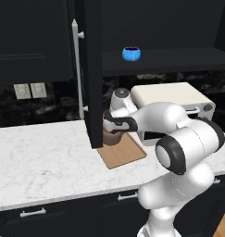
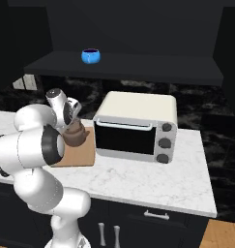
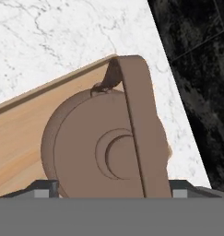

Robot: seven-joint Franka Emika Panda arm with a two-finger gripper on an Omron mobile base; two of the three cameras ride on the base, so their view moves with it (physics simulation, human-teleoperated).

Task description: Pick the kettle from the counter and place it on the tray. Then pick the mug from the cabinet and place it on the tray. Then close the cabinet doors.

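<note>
The kettle (image 3: 104, 143) is sitting on the tray (image 1: 125, 152), which lies on the white marble surface (image 1: 44, 157) right next to the toaster oven (image 2: 136, 126). In the hand view you look straight down on the kettle's lid knob and the arched handle running over it, with the two fingertips (image 3: 44, 188) of the tool (image 3: 111, 189) standing spread wide, one either side of the kettle body, not pinching it as far as I can see.

The right base view gives the kettle's side profile just beside the oven, on the end of the tray nearer the wall. In the left base view the kettle is mostly tucked behind the open cabinet door (image 1: 93, 74) and the arm, so you barely get a brown sliver.

The blue mug (image 2: 91, 55) is up on the cabinet shelf (image 2: 138, 65), above the oven and off to its left in the right base view.
</note>
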